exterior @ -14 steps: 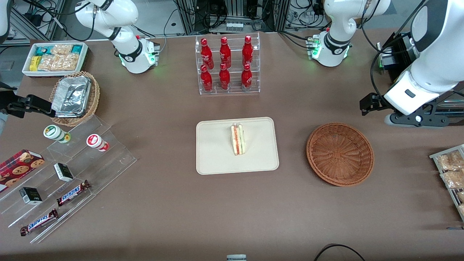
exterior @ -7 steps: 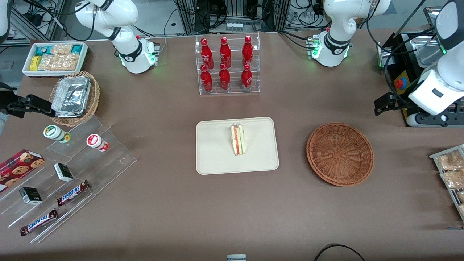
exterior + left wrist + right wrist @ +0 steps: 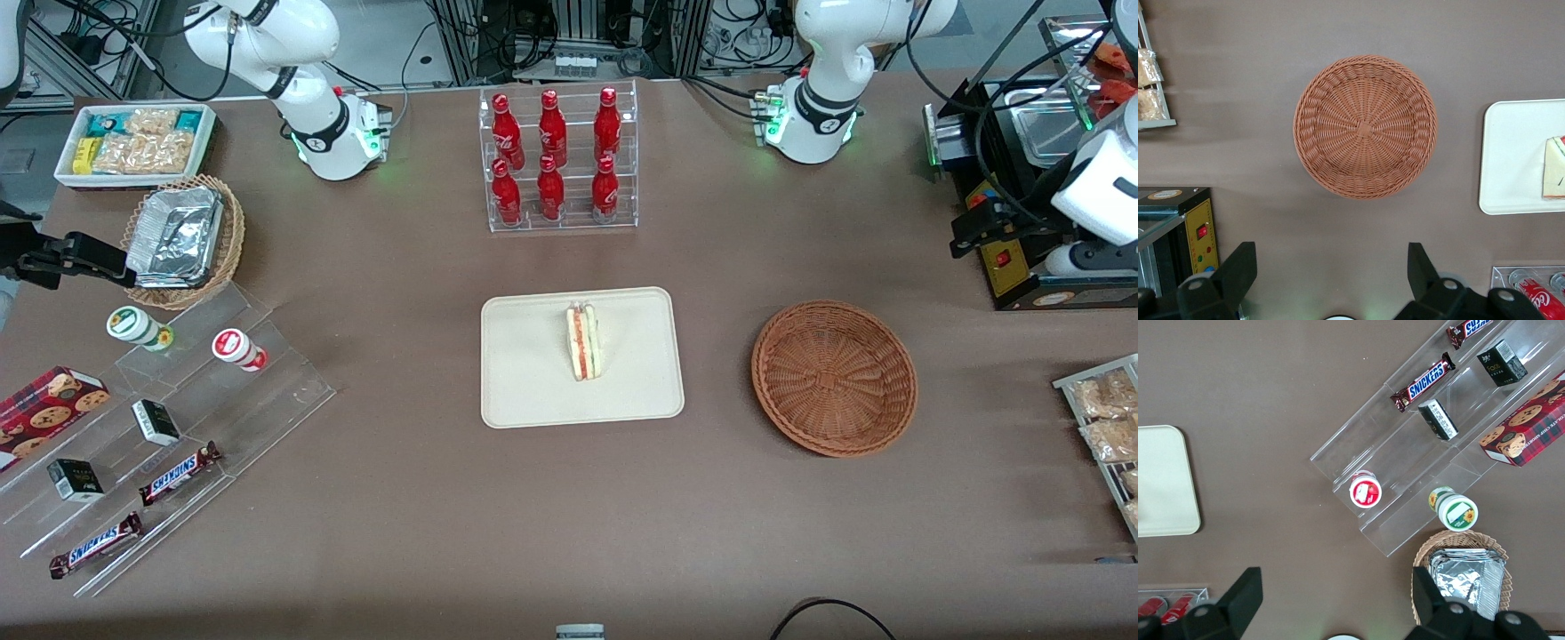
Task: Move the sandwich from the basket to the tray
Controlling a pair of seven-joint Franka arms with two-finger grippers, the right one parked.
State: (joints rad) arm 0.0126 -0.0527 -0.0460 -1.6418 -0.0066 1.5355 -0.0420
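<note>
The sandwich (image 3: pixel 583 342) lies on edge near the middle of the cream tray (image 3: pixel 524 382), its orange and green filling facing up. In the left wrist view only one end of the sandwich (image 3: pixel 1555 168) shows, on the tray (image 3: pixel 1511 153). The reddish-brown basket (image 3: pixel 834 378) stands beside the tray, toward the working arm's end, with nothing in it (image 3: pixel 1365 127). My gripper (image 3: pixel 976 229) hangs high over the table's edge at the working arm's end, farther from the front camera than the basket. It (image 3: pixel 1330 267) is open, with nothing between its fingers.
A clear rack of red bottles (image 3: pixel 558 160) stands farther from the camera than the tray. A black machine with a metal pan (image 3: pixel 1013 178) sits under my gripper. A snack rack (image 3: pixel 1107 427), a stepped acrylic display (image 3: pixel 160 427) and a foil-filled tan basket (image 3: pixel 182 240) line the table's ends.
My gripper has drawn away from the basket toward the working arm's end of the table and farther from the front camera. The sandwich, tray and basket have not moved.
</note>
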